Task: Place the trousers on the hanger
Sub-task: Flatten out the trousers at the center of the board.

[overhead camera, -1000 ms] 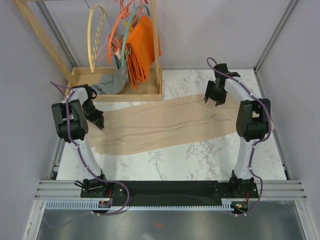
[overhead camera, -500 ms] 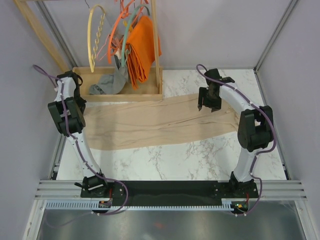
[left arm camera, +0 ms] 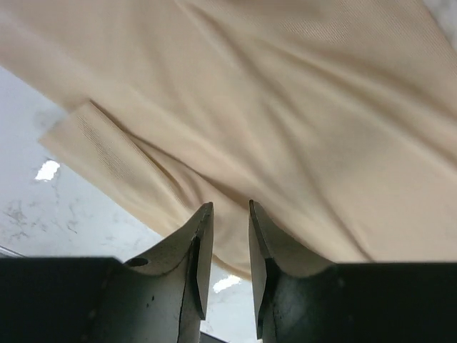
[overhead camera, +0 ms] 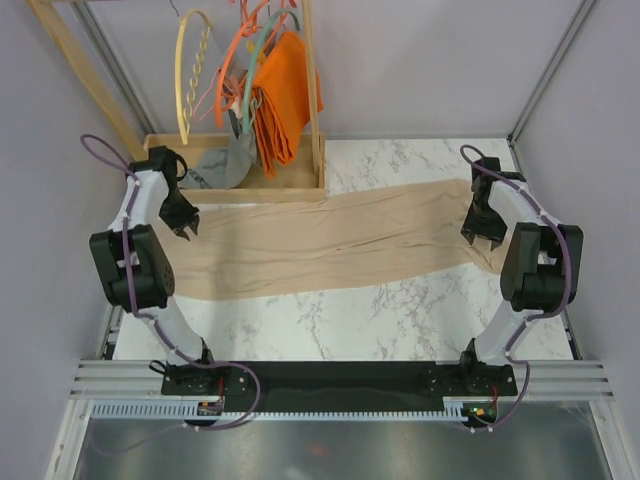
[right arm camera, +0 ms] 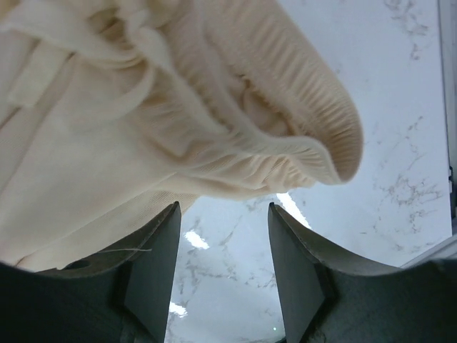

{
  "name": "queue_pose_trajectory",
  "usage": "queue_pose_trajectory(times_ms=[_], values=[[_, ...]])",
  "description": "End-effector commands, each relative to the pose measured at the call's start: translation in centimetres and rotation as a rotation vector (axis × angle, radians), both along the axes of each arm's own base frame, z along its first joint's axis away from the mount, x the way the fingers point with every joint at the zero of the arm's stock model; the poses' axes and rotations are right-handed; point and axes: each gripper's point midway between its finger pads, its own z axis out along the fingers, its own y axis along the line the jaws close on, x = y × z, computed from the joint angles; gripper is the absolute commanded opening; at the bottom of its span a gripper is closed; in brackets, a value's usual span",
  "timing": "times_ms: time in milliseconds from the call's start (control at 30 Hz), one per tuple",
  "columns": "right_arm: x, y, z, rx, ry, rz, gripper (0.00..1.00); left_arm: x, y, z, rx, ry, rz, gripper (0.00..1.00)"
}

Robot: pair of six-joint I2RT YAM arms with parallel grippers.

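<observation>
The long, thin, light beige fabric trousers (overhead camera: 330, 245) are lying flat across the white marble-patterned tabletop (overhead camera: 380, 320), stretching from near its left edge to near its right edge. Their ribbed waistband (right arm camera: 285, 107) is sitting at the right edge and the leg ends are at the left. The left tool (overhead camera: 183, 222) is hovering at the leg ends with its jaws a narrow gap apart and nothing between them. The right tool (overhead camera: 480, 235) is standing wide open just by the waistband, also gripping nothing. The large pale yellow arch-shaped hanger (overhead camera: 193, 80) with its twisted bar is hanging on the wooden rack (overhead camera: 270, 193) at the far left corner, apart from the trousers and close to a folded orange cloth (overhead camera: 280, 100).

In my judgement the risks are these:
- The fabric is thin and layered, so a shallow pinch may be catching only the top layer, letting the rest sag or slide free once lifted.
- The bunched waistband may be rolling out of wide jaws as they close.
- The hanger is hanging on a thin hook, so a nudge may be setting it swinging or knocking it off, and trailing legs may be snagging on the rack or the cloth beside it.
</observation>
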Motion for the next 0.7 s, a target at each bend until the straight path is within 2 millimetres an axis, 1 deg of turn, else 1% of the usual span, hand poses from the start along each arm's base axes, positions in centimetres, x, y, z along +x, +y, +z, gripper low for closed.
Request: queue_pose_trajectory(times_ms=[0,33,67,100,133,167,233,267,333,367,433,467,533,600,633,667], values=[[-0.1,-2.6,-1.6,-0.061,0.017,-0.081,0.59,-0.5,-4.3,1.8,-0.101,-0.133,-0.063,0.34],[0.2,-3.2,-1.9,-0.075,0.014,-0.086,0.59,-1.0,-5.8,1.9,-0.111,-0.142,-0.105,0.34],[0.4,-4.2,-2.8,-0.088,0.024,-0.101,0.59,-1.9,-6.5,2.8,-0.108,-0.165,-0.127,0.34],[1.2,-5.1,-3.0,-0.11,0.01,-0.112,0.58,-3.6,-7.4,1.9,-0.124,-0.14,-0.155,0.33],[1.6,-5.9,-3.2,-0.127,0.016,-0.125,0.58,-4.4,-8.1,1.8,-0.128,-0.143,-0.174,0.33],[3.0,-7.2,-3.3,-0.148,0.01,-0.148,0.58,-6.2,-8.4,2.0,-0.13,-0.153,-0.187,0.33],[4.2,-8.4,-2.7,-0.185,0.001,-0.163,0.57,-7.6,-8.5,2.2,-0.127,-0.161,-0.22,0.33],[5.3,-8.9,-2.3,-0.2,-0.019,-0.167,0.57,-8.6,-8.3,2.8,-0.114,-0.181,-0.228,0.33],[6.2,-9.3,-2.3,-0.215,-0.031,-0.17,0.57,-10.0,-7.3,3.1,-0.051,-0.161,-0.219,0.33],[6.6,-9.4,-2.9,-0.212,-0.024,-0.174,0.57,-10.7,-7.0,3.1,-0.037,-0.148,-0.214,0.33],[6.6,-9.2,-3.5,-0.201,-0.014,-0.175,0.61,-11.2,-6.4,3.1,-0.005,-0.128,-0.198,0.33],[6.4,-9.2,-3.9,-0.2,0.001,-0.163,0.66,-11.3,-6.1,3.4,0.011,-0.124,-0.193,0.33],[6.0,-10.0,-3.9,-0.239,0.022,-0.164,0.7,-11.4,-5.8,3.6,0.027,-0.118,-0.183,0.33],[6.2,-9.9,-3.4,-0.234,0.022,-0.143,0.73,-12.1,-5.6,3.4,0.034,-0.107,-0.178,0.33],[6.2,-9.6,-2.6,-0.213,-0.003,-0.149,0.73,-12.4,-5.6,3.1,0.035,-0.098,-0.174,0.33],[6.6,-8.3,-2.2,-0.174,-0.028,-0.136,0.74,-13.5,-5.2,2.4,0.056,-0.058,-0.164,0.33]])
